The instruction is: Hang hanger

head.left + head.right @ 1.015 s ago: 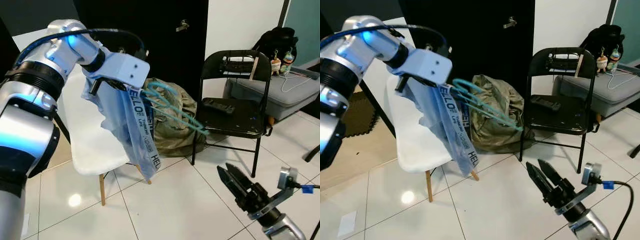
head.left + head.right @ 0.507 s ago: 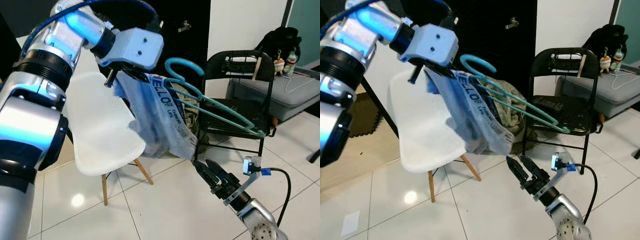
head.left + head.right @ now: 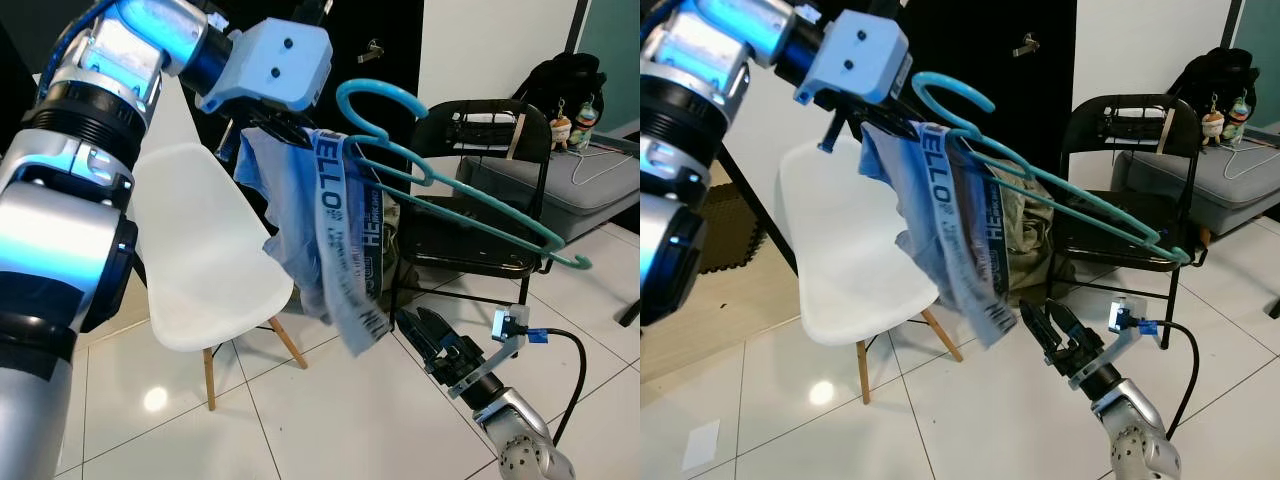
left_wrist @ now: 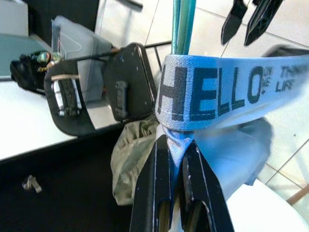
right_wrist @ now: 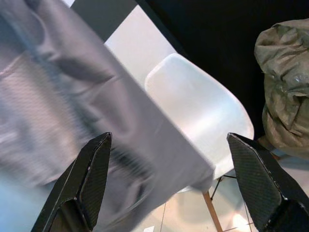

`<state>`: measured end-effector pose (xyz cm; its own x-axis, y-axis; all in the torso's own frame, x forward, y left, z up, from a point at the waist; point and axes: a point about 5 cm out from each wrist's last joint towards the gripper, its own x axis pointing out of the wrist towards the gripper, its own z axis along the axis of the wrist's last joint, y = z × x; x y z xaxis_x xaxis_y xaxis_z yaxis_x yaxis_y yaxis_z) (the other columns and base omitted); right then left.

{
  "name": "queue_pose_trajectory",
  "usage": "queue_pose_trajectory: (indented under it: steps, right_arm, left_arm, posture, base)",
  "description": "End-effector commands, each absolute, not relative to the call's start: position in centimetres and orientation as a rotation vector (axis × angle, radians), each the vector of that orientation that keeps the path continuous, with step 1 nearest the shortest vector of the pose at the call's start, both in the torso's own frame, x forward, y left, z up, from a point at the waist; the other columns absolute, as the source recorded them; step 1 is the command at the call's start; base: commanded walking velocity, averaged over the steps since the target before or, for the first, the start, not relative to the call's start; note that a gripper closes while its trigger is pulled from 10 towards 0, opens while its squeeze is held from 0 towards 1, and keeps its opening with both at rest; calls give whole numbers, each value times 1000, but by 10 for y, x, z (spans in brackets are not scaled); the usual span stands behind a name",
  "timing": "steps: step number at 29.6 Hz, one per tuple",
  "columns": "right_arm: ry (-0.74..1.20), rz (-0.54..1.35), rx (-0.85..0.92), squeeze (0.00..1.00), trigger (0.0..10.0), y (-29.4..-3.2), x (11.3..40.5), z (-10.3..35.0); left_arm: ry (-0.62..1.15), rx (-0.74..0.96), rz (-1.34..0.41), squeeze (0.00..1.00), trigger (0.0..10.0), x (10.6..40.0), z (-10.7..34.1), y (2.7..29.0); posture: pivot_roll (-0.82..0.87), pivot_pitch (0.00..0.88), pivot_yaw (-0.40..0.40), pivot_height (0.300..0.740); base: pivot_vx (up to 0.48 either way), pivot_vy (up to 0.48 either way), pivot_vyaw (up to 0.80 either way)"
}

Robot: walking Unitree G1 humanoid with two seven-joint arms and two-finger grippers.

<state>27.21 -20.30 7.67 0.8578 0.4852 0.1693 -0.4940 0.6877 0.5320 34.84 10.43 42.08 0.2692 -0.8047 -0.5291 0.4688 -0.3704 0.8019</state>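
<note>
My left gripper (image 3: 285,128) is raised high in front of me, shut on a light blue garment (image 3: 320,215) with a "HELLO" strap (image 4: 212,99). The pinch on the cloth is plain between its fingers (image 4: 157,188). A teal hanger (image 3: 455,195) is caught up in the garment. Its hook sits by the gripper and its long arm slants down to the right, over the black folding chair (image 3: 470,245). My right gripper (image 3: 418,328) is low, just right of the garment's hanging end, open with its fingers (image 5: 89,181) wide apart and nothing between them.
A white shell chair (image 3: 200,265) stands behind the garment on the left. An olive bag (image 3: 1028,225) lies on the floor between the two chairs, against a black door. A grey couch (image 3: 575,185) with a backpack is at the far right. The floor is white tile.
My left arm has lifted the garment and hanger higher, and the hanger's long arm has swung out to the right. My right gripper has come in toward the garment's lower end.
</note>
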Motion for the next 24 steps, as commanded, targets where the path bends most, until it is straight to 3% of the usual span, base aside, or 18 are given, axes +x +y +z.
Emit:
queue_pose_trajectory:
  steps: [1,13,24]
  right_arm:
    - [-14,570,611,0,10000,-195,274,75]
    - [-27,832,593,0,10000,-171,263,87]
    - [-90,863,617,0,10000,-196,240,96]
  left_arm:
    - [-396,1397,-1396,0,10000,342,433,104]
    - [-440,1396,-1388,0,10000,339,439,97]
    - [-445,1405,-1366,0,10000,340,439,97]
  posture:
    - [59,0,132,740]
    - [66,0,131,740]
    - [58,0,140,740]
  base:
    - [0,0,0]
    - [0,0,0]
    - [0,0,0]
